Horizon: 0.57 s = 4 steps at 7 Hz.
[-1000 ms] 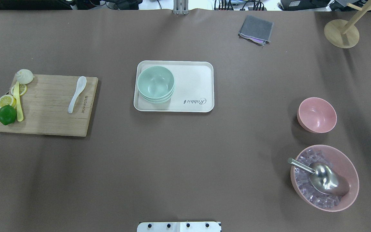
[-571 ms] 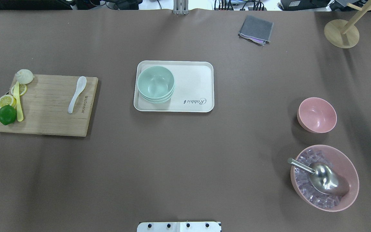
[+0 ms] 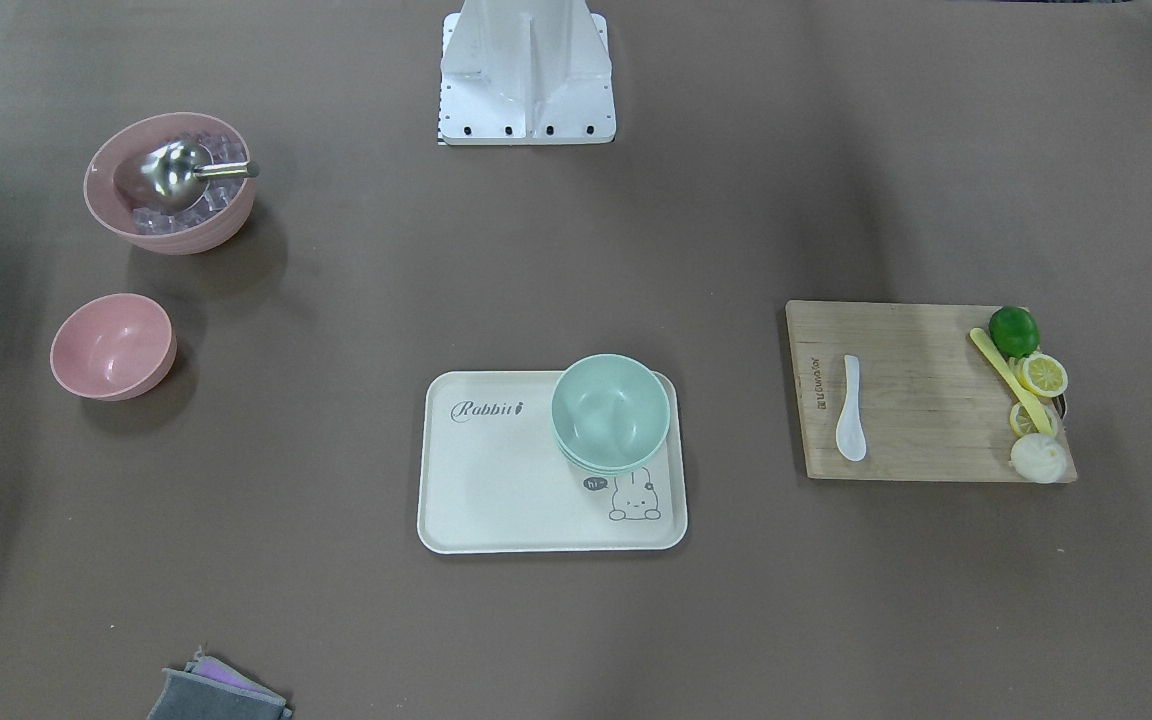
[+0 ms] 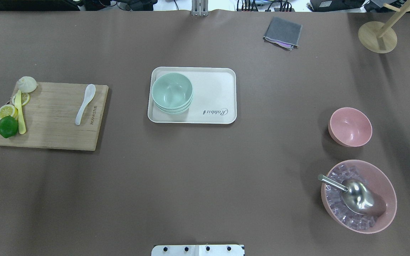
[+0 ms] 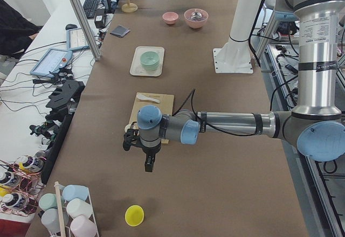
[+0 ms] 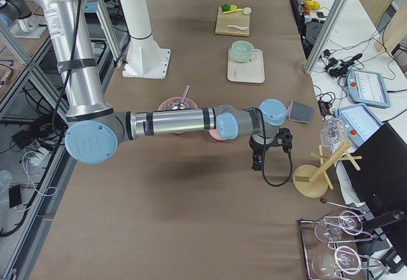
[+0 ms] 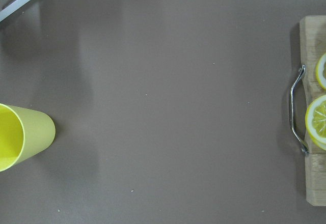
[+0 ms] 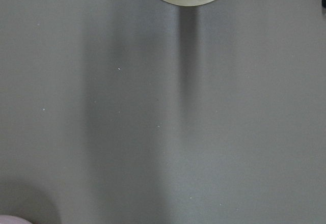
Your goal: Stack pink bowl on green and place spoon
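brown matte worktop [image 4: 205, 170] stretches wide between the two arms. at its middle a cream rectangular tray [image 4: 215, 92] carries a stack of mint-green bowls [image 4: 172, 92], set in the tray corner toward the left end and far edge. the small pink bowl [image 4: 350, 127] stands upright and alone toward the right end, well apart from the tray and just beside a large pink bowl of clear ice cubes [image 4: 386, 183] at the robot-side right corner. the white ceramic spoon [image 4: 85, 104] lies on a wooden cutting board [image 4: 55, 121] toward the left end. the left gripper [image 5: 149, 164] hangs over bare surface beyond the board, near a yellow plastic cup [image 7: 25, 137]. the right gripper [image 6: 257, 162] hangs past the small pink bowl, near a round wooden stand [image 6: 310, 183]. both show only small and from the side, so whether their fingers are parted or closed cannot be told.
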Each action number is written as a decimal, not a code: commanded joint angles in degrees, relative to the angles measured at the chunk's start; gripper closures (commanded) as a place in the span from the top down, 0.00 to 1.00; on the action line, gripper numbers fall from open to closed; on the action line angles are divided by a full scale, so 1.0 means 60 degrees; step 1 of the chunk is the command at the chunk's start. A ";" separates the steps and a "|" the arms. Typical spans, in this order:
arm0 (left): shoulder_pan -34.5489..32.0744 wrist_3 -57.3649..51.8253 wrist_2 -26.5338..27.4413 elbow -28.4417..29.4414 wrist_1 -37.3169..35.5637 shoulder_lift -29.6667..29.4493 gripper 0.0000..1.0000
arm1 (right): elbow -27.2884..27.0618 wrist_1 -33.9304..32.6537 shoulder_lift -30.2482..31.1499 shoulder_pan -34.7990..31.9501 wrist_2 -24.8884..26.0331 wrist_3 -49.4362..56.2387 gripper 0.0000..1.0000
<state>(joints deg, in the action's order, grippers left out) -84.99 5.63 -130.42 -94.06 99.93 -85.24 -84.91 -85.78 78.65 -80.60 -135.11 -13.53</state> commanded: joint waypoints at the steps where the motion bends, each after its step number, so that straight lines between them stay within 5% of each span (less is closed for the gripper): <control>1: 0.0000 0.0000 0.0014 0.0003 0.0001 -0.0003 0.98 | -0.0013 0.0000 0.0016 0.0000 -0.0012 0.0000 1.00; 4: 0.0000 0.0000 0.0028 0.0003 0.0001 -0.0017 0.98 | 0.0002 0.0000 0.0016 0.0000 -0.0026 -0.0015 1.00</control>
<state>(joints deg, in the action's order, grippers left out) -84.99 5.63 -130.29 -94.04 99.93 -85.28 -84.84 -85.78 78.75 -80.59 -135.23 -13.56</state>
